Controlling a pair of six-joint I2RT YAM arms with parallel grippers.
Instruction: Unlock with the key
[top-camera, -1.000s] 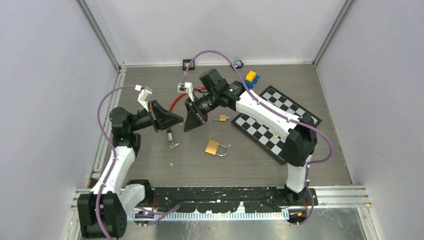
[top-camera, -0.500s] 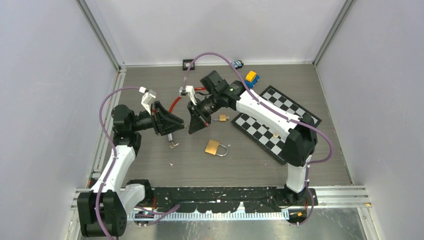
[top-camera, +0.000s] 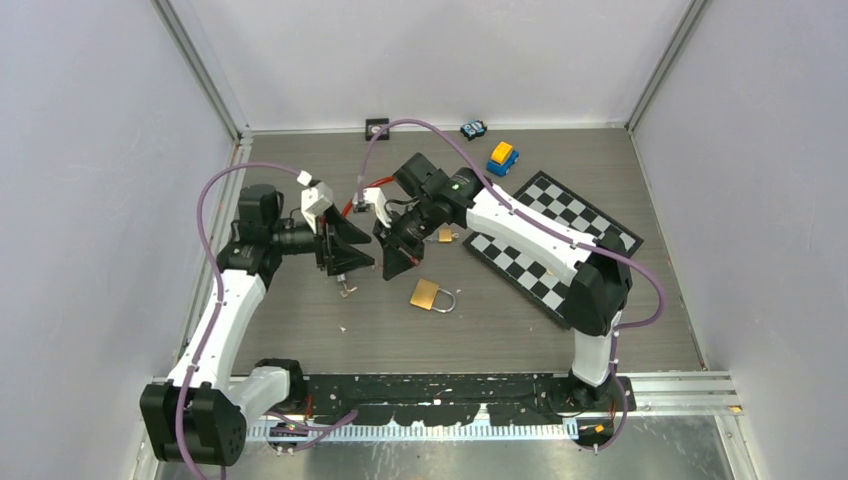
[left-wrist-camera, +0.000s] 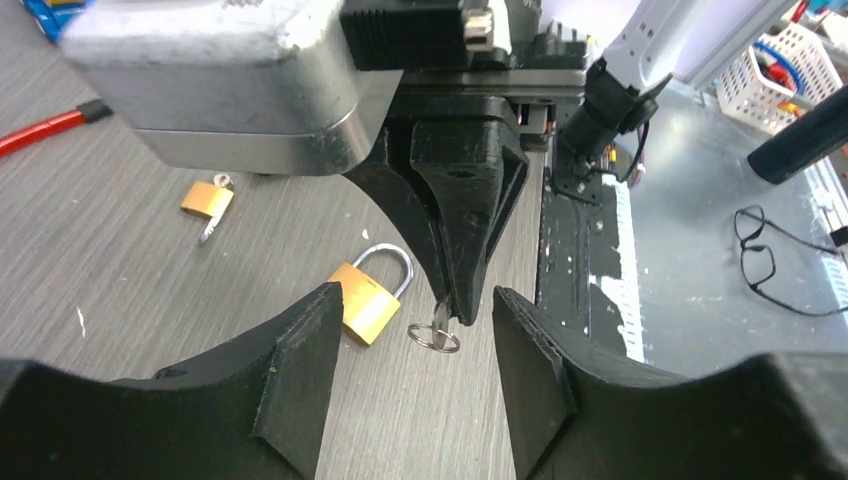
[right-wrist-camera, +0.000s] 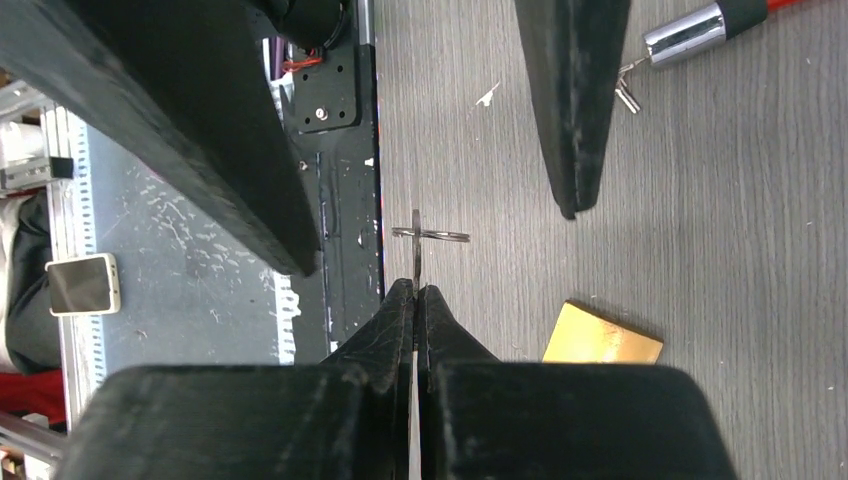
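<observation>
A small silver key (left-wrist-camera: 438, 322) on a wire ring (right-wrist-camera: 431, 235) sticks out from the tips of my right gripper (right-wrist-camera: 415, 289), which is shut on it. In the top view that gripper (top-camera: 390, 273) points down at the table just left of the brass padlock (top-camera: 425, 294). The padlock (left-wrist-camera: 365, 302) lies flat with its steel shackle closed. My left gripper (left-wrist-camera: 416, 300) is open. Its fingers (left-wrist-camera: 300, 350) stand on either side of the key without touching it. From above, the left gripper (top-camera: 358, 264) faces the right one closely.
A smaller brass padlock (top-camera: 445, 235) lies behind the right gripper. A red cable lock (top-camera: 352, 205) has its metal end (right-wrist-camera: 685, 32) on the table below the left gripper. A checkerboard (top-camera: 560, 235) lies at the right, with a yellow and blue toy car (top-camera: 502, 156) behind it.
My left gripper has opened and let go of the key, and the right gripper has shut on it. Both grippers have shifted toward the near side, closer to the padlock.
</observation>
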